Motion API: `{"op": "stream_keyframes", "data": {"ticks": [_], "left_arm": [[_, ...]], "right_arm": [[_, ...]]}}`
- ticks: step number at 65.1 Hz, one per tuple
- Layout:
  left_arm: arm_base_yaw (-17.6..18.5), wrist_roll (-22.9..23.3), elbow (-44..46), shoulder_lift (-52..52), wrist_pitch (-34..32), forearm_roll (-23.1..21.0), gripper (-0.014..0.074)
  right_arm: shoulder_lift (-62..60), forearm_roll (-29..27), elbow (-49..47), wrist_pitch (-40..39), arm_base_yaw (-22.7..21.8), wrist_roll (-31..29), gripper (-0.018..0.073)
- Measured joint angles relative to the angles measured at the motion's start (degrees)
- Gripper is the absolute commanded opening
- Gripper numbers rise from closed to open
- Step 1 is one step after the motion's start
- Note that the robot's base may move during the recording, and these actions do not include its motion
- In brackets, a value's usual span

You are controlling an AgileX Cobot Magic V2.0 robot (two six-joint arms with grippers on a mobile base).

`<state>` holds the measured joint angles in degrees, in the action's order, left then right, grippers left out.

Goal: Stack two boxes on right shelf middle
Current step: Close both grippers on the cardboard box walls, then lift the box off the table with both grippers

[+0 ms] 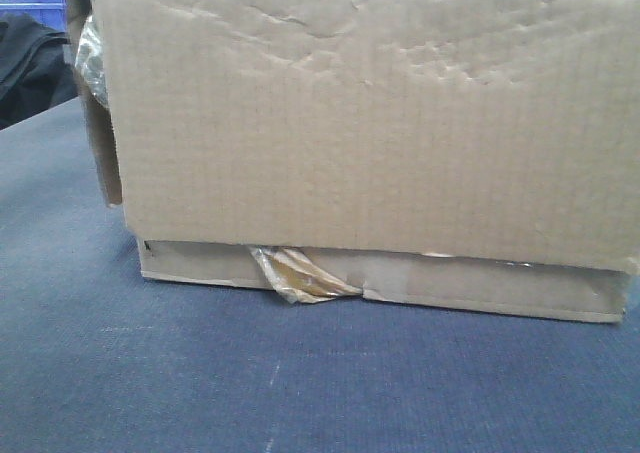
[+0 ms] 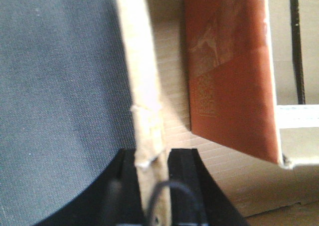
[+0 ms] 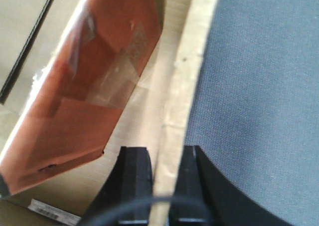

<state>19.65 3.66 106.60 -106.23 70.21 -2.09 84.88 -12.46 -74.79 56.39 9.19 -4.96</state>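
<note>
Box (image 1: 370,113) | left gripper (image 2: 154,186) clamped on its wall | right gripper (image 3: 163,186) clamped likewise

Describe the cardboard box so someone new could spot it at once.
In the front view, a tall brown cardboard box fills most of the frame. The thin cardboard layer below its folded-down flap is the lower part of the same box, resting on the blue-grey surface. It carries a crumpled glossy tape strip on its front.

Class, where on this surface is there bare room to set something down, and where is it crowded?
Free: the grey surface in front of the box, and the strip left of it. Crowded: inside the open box, where a red carton sits and the left fingers and right fingers clamp its walls.
</note>
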Motion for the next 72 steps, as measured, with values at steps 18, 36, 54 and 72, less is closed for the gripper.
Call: {"op": "stream_keyframes", "data": {"ticks": [18, 36, 54, 72], "left_arm": [[0.0, 1.31, 0.0, 1.74, 0.1, 0.41, -0.0111], [0.0, 4.12, 0.0, 10.35, 0.19, 2.93, -0.0111], [0.0, 5.66, 0.0, 18.79, 0.08, 4.01, -0.0111], [0.0, 5.91, 0.0, 20.61, -0.03, 4.68, -0.0111]], "right_arm": [[-0.85, -0.52, -0.73, 0.76, 0.0, 0.47, -0.0151], [-2.49, -1.43, -10.82, 4.51, 0.14, 0.47, -0.0151], [-3.98, -1.43, -22.12, 8.38, 1.79, 0.47, -0.0151], [-4.33, -1.32, -24.4, 9.02, 2.63, 0.47, -0.0151]]}}
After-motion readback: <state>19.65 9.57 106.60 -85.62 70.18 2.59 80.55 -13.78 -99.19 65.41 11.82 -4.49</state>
